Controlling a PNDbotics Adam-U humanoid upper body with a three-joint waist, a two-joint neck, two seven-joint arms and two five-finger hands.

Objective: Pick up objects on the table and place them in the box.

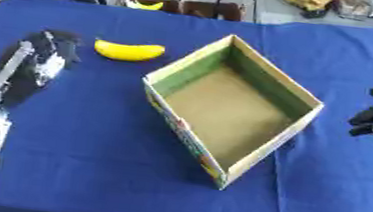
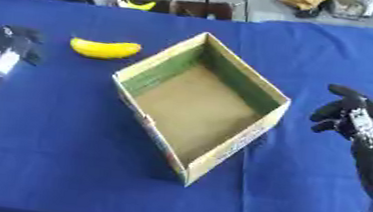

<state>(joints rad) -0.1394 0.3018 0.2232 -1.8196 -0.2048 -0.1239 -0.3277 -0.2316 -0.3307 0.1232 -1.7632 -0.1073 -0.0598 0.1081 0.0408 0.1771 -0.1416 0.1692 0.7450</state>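
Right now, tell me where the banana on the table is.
The banana lies on the blue cloth at the far left of the table, between the left hand and the far-left wall of the open box, touching neither.

You have one banana (image 1: 129, 51) on the blue table (image 1: 90, 132), lying at the far left, and one open cardboard box (image 1: 229, 108) in the middle. A second yellow banana-like shape (image 1: 146, 6) sits beyond the table's far edge. Two robot hands show: left hand (image 1: 54, 47), right hand (image 2: 347, 116).
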